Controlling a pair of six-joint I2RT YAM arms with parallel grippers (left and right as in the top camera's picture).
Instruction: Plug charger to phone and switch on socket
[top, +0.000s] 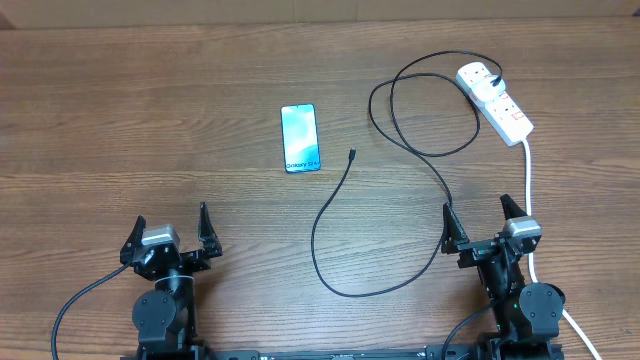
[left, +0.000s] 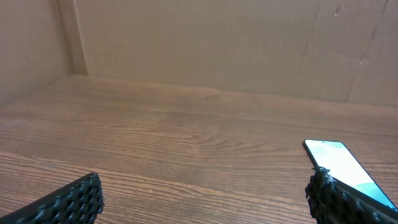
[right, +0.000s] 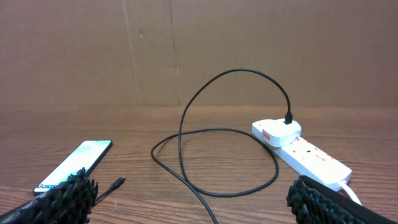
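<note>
The phone (top: 300, 138) lies flat mid-table, its cyan screen up; it also shows in the left wrist view (left: 343, 163) and the right wrist view (right: 74, 164). The black charger cable (top: 340, 240) loops across the table. Its connector tip (top: 352, 154) lies just right of the phone, apart from it, and shows in the right wrist view (right: 117, 182). Its white plug (top: 476, 76) sits in the socket strip (top: 505, 110) at the far right, also seen in the right wrist view (right: 311, 158). My left gripper (top: 170, 240) and right gripper (top: 486, 228) are open and empty near the front edge.
The strip's thick white lead (top: 530, 200) runs down the right side past my right arm. A brown cardboard wall (right: 199, 50) stands behind the table.
</note>
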